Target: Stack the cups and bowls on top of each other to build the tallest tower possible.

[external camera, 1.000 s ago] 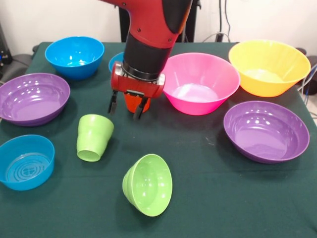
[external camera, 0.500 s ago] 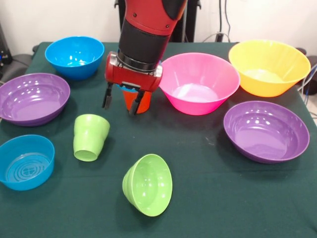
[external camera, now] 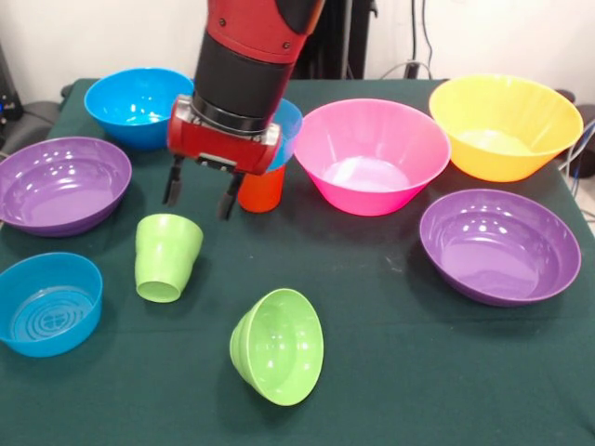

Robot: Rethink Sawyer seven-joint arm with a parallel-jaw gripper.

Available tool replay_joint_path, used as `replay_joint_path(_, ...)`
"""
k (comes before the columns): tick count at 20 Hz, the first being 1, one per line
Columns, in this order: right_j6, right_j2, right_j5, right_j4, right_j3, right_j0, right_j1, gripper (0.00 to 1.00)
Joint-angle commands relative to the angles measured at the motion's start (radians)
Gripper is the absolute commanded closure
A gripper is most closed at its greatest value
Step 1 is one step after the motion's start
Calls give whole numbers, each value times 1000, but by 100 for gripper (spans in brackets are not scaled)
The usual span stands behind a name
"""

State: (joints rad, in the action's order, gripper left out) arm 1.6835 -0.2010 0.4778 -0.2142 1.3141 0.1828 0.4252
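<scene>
Pincer [external camera: 197,191] hangs wide and empty above the lime green cup [external camera: 166,256], which lies on its side on the desk [external camera: 390,372], probably for pickup.

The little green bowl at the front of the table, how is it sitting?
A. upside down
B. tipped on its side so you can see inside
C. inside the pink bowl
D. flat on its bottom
B. The little green bowl lies tipped on its side on the green table, its open mouth turned toward the camera, alone and away from the pink bowl.
</scene>
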Motion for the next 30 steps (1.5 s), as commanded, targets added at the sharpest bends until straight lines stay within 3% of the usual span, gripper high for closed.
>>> replay_joint_path(1,-75,81,-52,-118,-61,32,-61,0)
replay_joint_path(7,-127,135,-35,-151,-57,85,-53,0)
replay_joint_path(15,-87,152,4,-156,-39,106,-78,0)
replay_joint_path(24,-296,292,129,-174,48,180,-22,0)
replay_joint_path(30,-346,365,169,-195,81,214,-10,0)
